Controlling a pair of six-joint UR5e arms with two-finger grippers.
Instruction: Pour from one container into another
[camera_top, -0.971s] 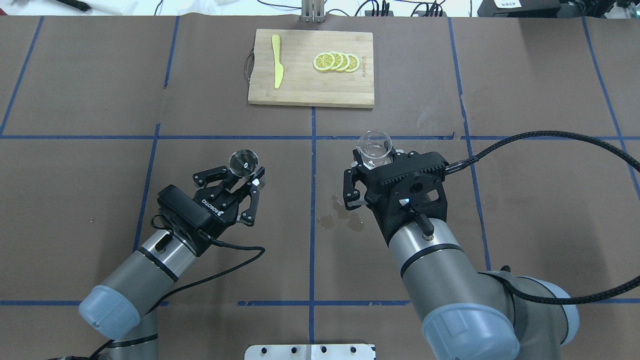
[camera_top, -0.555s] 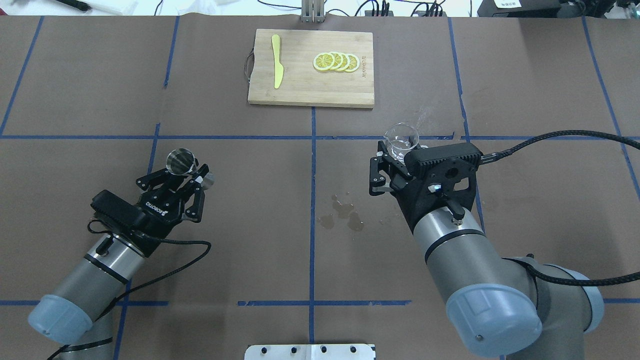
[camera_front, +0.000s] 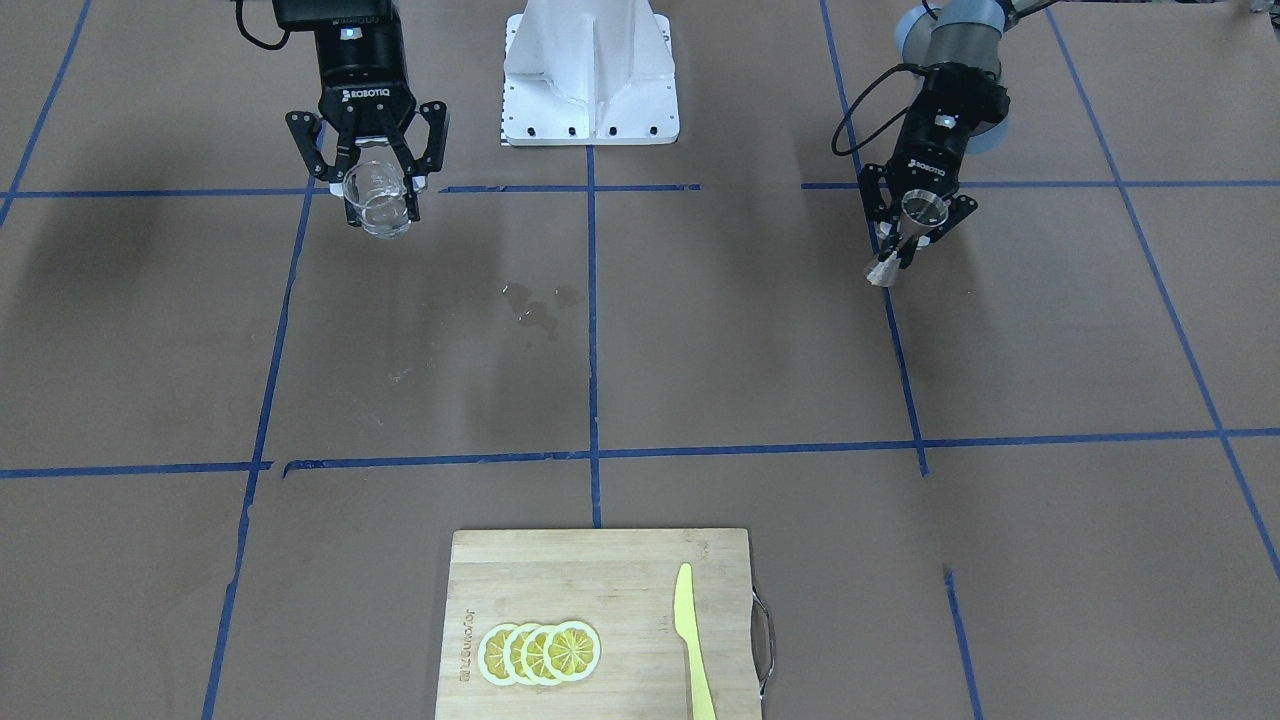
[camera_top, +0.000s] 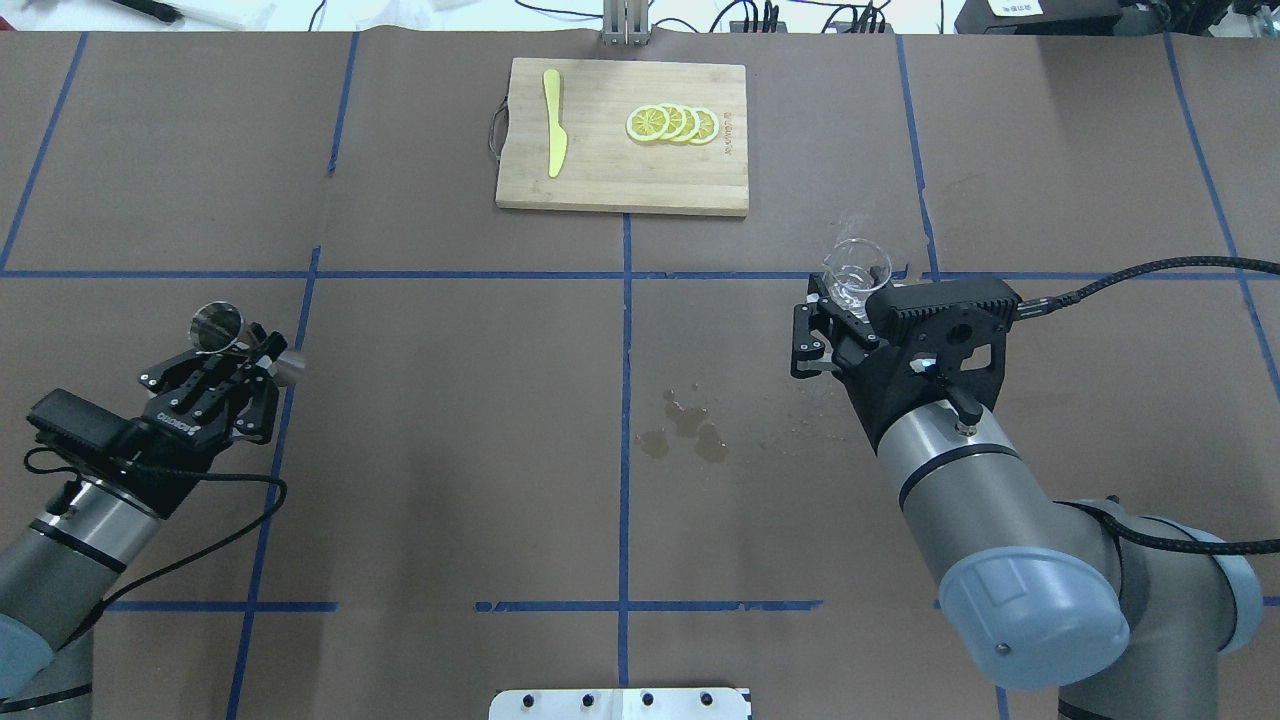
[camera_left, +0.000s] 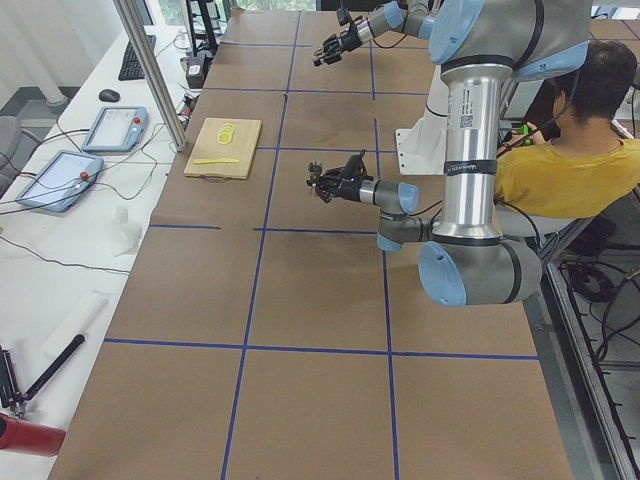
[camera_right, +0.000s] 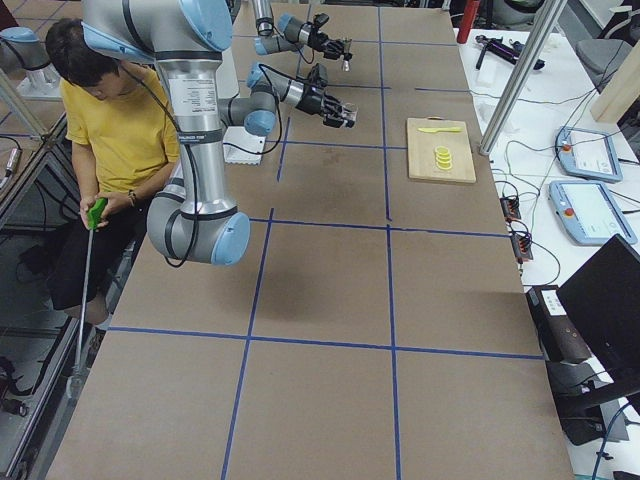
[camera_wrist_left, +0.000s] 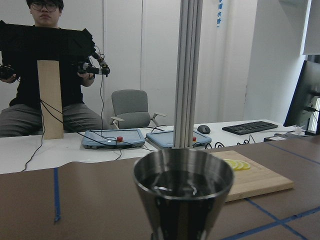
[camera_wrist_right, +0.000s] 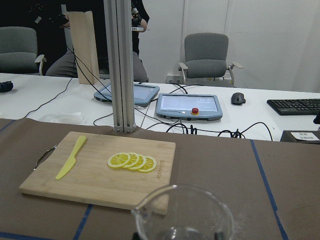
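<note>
The small clear glass cup (camera_top: 857, 272) is held upright above the table on the right side, and my right gripper (camera_top: 843, 300) is shut on it. The front-facing view shows that cup (camera_front: 377, 200) between the black fingers. The steel hourglass jigger (camera_top: 217, 325) is upright at the far left, with my left gripper (camera_top: 247, 352) shut on its narrow waist. In the left wrist view the jigger's (camera_wrist_left: 182, 192) upper cone fills the foreground, glinting inside. The right wrist view shows only the glass cup's rim (camera_wrist_right: 182, 215) at the bottom edge.
Small wet spots (camera_top: 685, 430) lie on the brown paper near the table's middle. At the far side a wooden cutting board (camera_top: 620, 190) carries lemon slices (camera_top: 672, 123) and a yellow knife (camera_top: 553, 120). Blue tape lines cross the table.
Both arms have swung apart. The left gripper carried the jigger leftward, and the right gripper carried the glass cup rightward and slightly farther away.
</note>
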